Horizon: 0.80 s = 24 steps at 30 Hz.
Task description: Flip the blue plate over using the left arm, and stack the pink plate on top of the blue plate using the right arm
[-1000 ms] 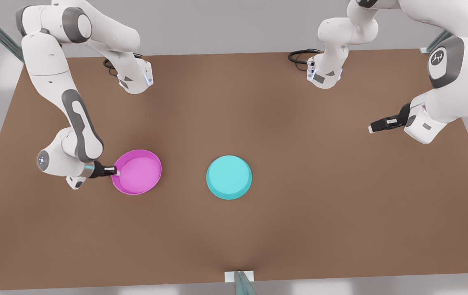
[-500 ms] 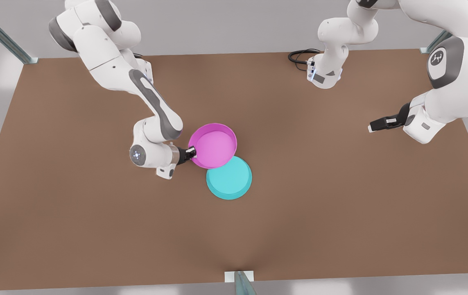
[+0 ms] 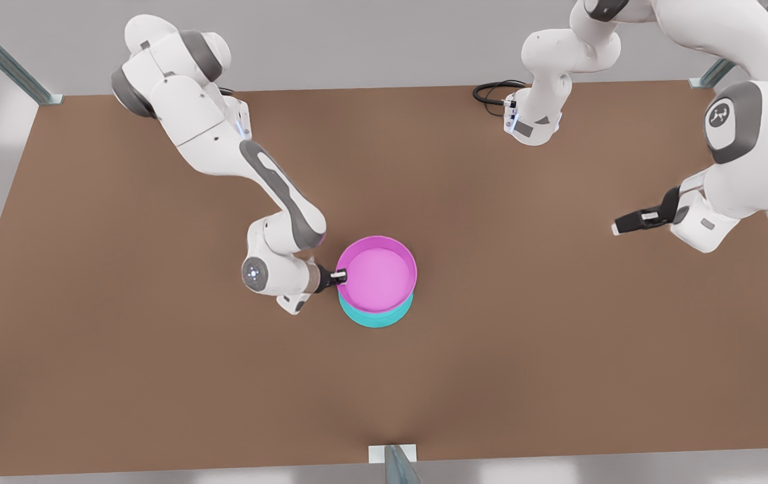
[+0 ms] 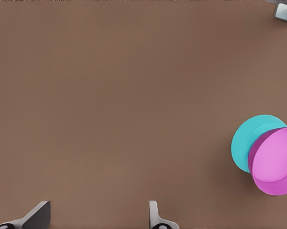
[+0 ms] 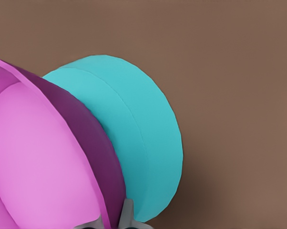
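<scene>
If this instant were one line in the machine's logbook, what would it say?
right gripper: shut on pink plate rim, above upside-down blue plate | left gripper: open, waiting aside | stack: unreleased

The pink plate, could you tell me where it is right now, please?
Near the table's middle in the front view, the pink plate sits over the blue plate, its rim held by the right gripper.

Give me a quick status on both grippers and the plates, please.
Right gripper shut on pink plate rim, over blue plate. Left gripper open, waiting at front view's right. Nothing in the way.
</scene>
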### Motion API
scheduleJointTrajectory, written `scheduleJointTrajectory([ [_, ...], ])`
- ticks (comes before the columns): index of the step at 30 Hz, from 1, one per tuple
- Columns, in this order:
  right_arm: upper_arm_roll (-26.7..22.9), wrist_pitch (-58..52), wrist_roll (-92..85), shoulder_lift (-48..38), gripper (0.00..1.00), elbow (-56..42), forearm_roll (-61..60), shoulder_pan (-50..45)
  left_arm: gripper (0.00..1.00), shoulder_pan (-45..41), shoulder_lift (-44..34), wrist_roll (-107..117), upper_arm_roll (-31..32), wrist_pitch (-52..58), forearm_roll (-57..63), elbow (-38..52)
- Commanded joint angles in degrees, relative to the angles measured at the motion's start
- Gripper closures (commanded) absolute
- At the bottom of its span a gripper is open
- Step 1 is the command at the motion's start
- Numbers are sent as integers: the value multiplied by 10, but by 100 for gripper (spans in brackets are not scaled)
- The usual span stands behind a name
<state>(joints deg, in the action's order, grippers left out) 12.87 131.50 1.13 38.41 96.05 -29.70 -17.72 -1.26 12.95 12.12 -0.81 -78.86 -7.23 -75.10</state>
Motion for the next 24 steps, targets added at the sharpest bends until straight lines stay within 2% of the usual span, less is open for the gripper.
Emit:
scheduleJointTrajectory([
  [1,-1,1,148,4,79,-7,5,0,0,-1,0,-10,-1,-11,3,0],
  [3,-1,1,148,4,79,-7,4,0,0,-1,1,-10,-1,-12,2,0],
  [4,-1,0,143,5,11,-10,5,1,0,-1,1,-10,-1,-12,2,0],
  [5,-1,0,142,5,0,-11,5,1,0,-1,1,-10,-1,-11,2,0],
  [11,-2,-11,112,-1,0,-16,5,27,0,-1,-2,-10,-2,-9,2,0],
  [14,-110,-280,108,-10,0,-126,61,46,0,-1,-1,-10,-7,-10,3,0],
  [15,-128,-336,104,-9,0,-167,87,61,0,-1,-1,-17,-7,-10,3,0],
  [19,-134,-606,-67,-23,0,-403,300,108,0,-1,-2,-48,-16,17,4,0],
  [22,-135,-720,-111,-124,0,-406,343,147,0,-1,0,-55,-16,43,2,-1],
  [24,-135,-701,-111,-142,0,-381,344,153,0,3,12,-70,-16,67,-6,-3],
])
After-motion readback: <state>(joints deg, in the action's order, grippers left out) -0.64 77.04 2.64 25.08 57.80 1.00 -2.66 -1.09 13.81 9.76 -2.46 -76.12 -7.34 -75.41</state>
